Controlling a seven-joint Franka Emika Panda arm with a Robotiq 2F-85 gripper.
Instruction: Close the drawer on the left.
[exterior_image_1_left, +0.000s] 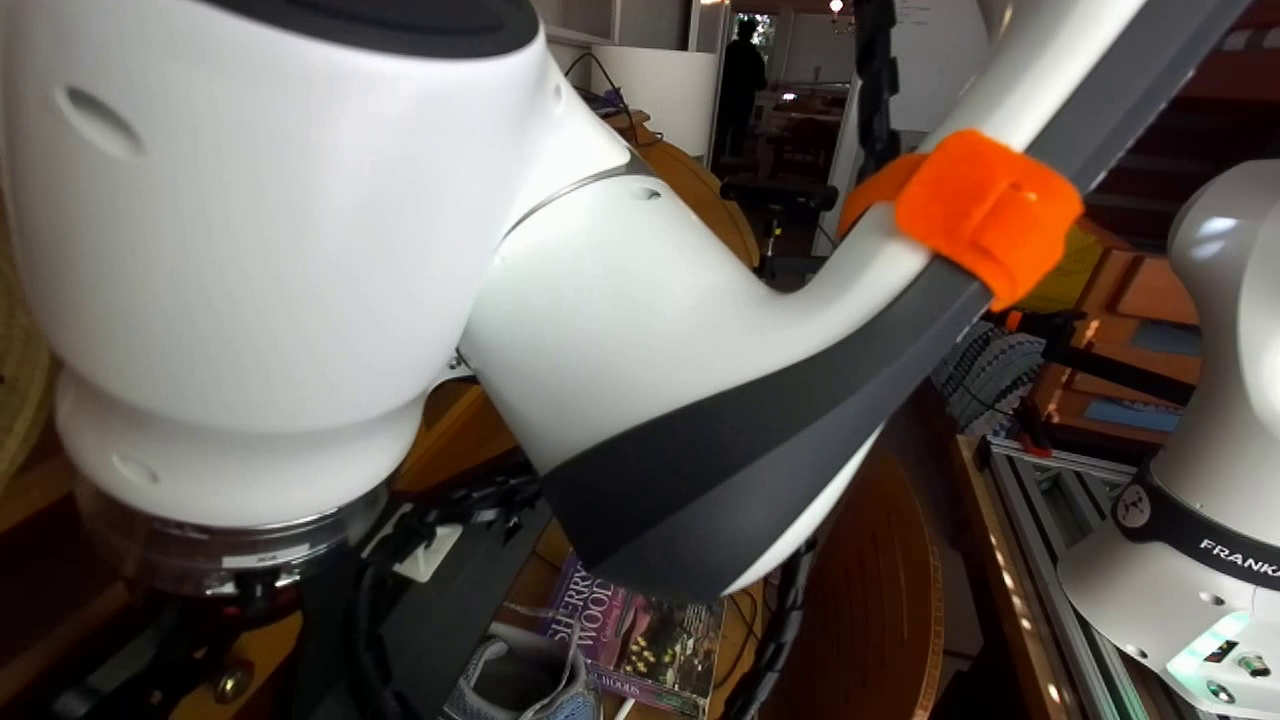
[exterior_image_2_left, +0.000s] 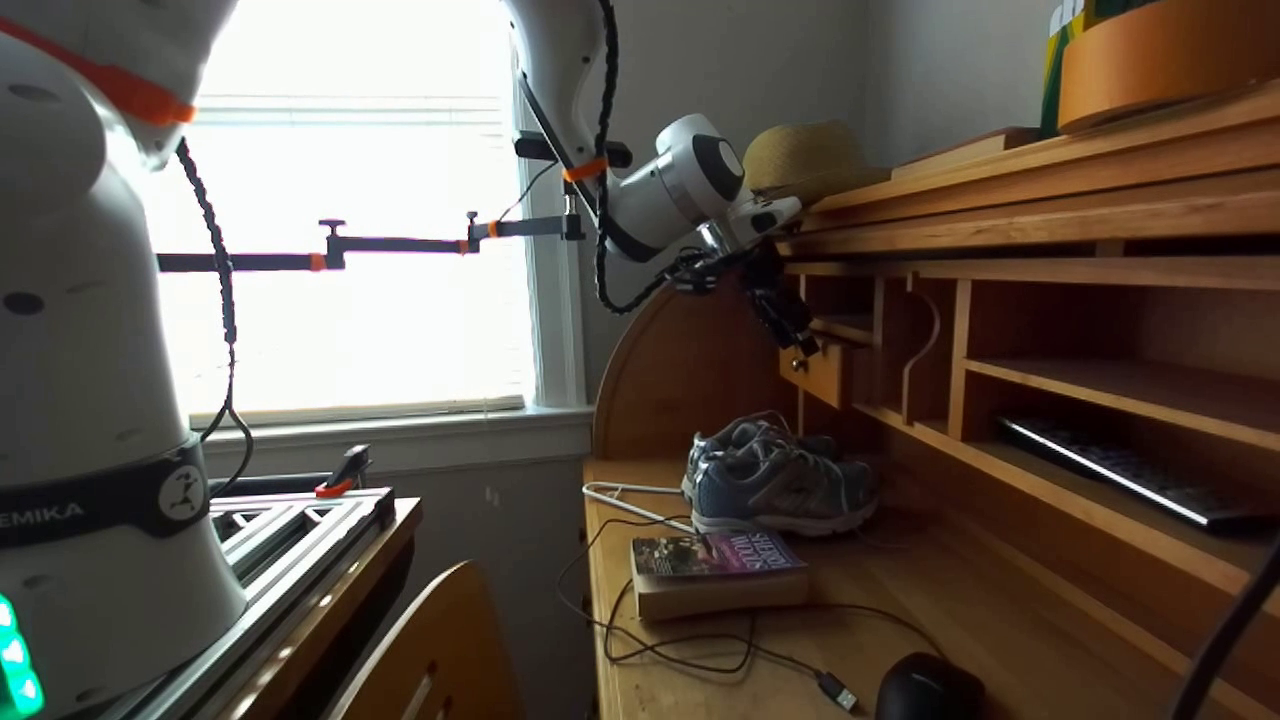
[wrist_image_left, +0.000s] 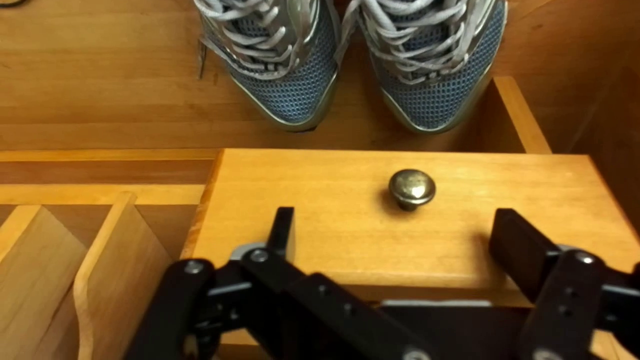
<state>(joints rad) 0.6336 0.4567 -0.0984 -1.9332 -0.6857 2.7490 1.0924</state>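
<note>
Wrist view has the bench (wrist_image_left: 100, 85) below the jaws, carrying all that lies under them. In an exterior view the arm (exterior_image_2_left: 655, 210) reaches across and slopes down, presumably so the jaws can push the drawer (wrist_image_left: 360, 230) home. That drawer is right at the jaws, jutting out with a side exposed; closing it remains to be done. The shoes (wrist_image_left: 280, 60) rest on the bench beneath the jaws, low enough, I judge, not to block it. A book (exterior_image_2_left: 715, 570) lies below, farther from the jaws than the shoes are, and seems to have no part in this. The jaws stand wide apart, gripping nothing: a push needs no grip. The knob (wrist_image_left: 412, 186) shows between them and just past their tips, perhaps straddled so they press bare wood. Contact I cannot tell.
</note>
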